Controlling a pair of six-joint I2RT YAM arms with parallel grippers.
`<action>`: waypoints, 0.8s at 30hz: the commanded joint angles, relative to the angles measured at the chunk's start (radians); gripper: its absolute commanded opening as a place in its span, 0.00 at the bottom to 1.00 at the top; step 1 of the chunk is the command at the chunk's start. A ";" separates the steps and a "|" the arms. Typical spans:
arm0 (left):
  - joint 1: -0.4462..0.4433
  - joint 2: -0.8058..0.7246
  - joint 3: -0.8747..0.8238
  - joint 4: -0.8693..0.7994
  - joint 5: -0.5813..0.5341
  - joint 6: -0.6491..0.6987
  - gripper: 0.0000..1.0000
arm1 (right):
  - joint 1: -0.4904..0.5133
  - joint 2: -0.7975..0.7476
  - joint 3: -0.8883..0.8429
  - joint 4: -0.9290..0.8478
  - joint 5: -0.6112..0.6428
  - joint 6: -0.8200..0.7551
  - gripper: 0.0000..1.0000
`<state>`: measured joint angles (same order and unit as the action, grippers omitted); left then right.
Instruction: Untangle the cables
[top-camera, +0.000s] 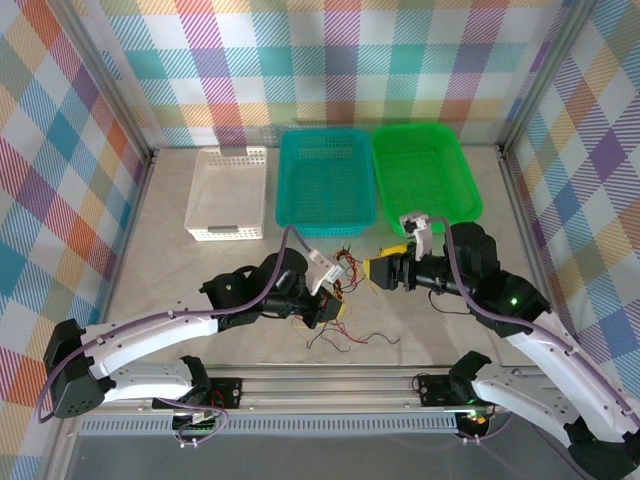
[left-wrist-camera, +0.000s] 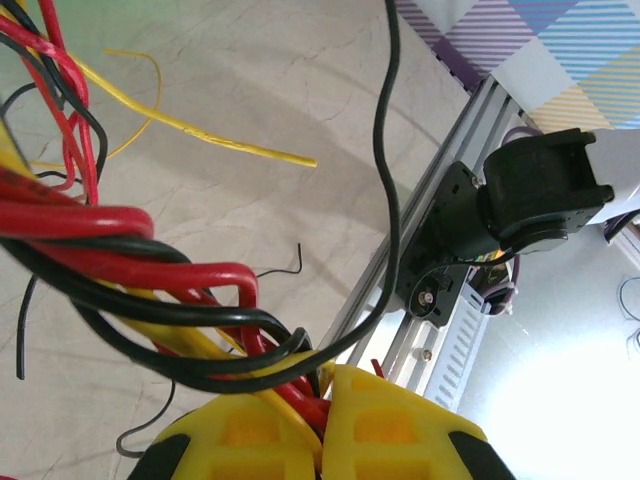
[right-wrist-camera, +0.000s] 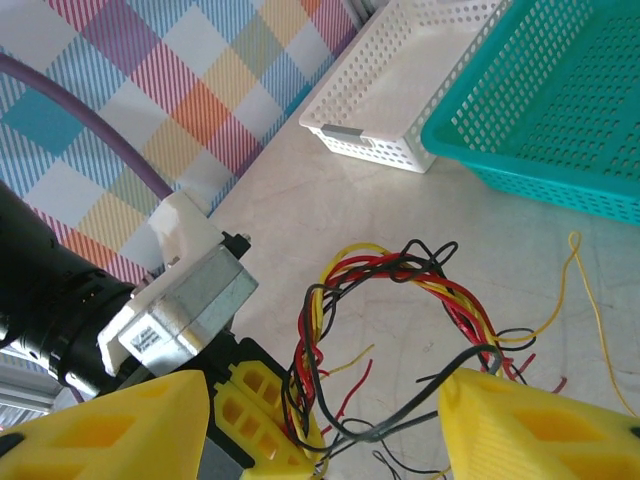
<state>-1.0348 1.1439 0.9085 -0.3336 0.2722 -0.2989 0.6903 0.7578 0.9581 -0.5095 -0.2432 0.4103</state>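
Observation:
A twisted bundle of red, yellow and black cables (top-camera: 346, 270) hangs between the two grippers near the table's front middle. My left gripper (top-camera: 333, 306) is shut on one end of it; in the left wrist view its yellow fingers (left-wrist-camera: 380, 420) pinch the red, yellow and black strands (left-wrist-camera: 150, 290). In the right wrist view the bundle (right-wrist-camera: 400, 270) arches up from the left gripper's fingers (right-wrist-camera: 262, 420). My right gripper (right-wrist-camera: 325, 400) stands open to the right of the bundle, and a black wire (right-wrist-camera: 440, 385) runs across to its right finger. Loose thin wires (top-camera: 350, 338) lie on the table.
Three baskets stand at the back: white (top-camera: 228, 193), teal (top-camera: 325, 180) and green (top-camera: 425, 175). The metal rail (left-wrist-camera: 440, 300) with a black arm mount (left-wrist-camera: 540, 190) runs along the near edge. A single yellow wire (left-wrist-camera: 220, 140) lies loose on the tabletop.

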 joint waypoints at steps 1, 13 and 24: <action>0.017 -0.010 0.040 -0.016 0.024 0.014 0.00 | 0.008 -0.046 -0.022 0.072 -0.022 0.002 0.64; 0.065 -0.066 -0.031 0.189 0.202 -0.056 0.00 | 0.049 0.046 -0.108 0.228 -0.146 0.030 0.54; 0.064 -0.033 -0.017 0.171 0.278 -0.044 0.00 | 0.100 0.130 -0.124 0.297 -0.078 0.030 0.51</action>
<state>-0.9726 1.1072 0.8860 -0.1959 0.5045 -0.3473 0.7830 0.8742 0.8368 -0.2680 -0.3363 0.4370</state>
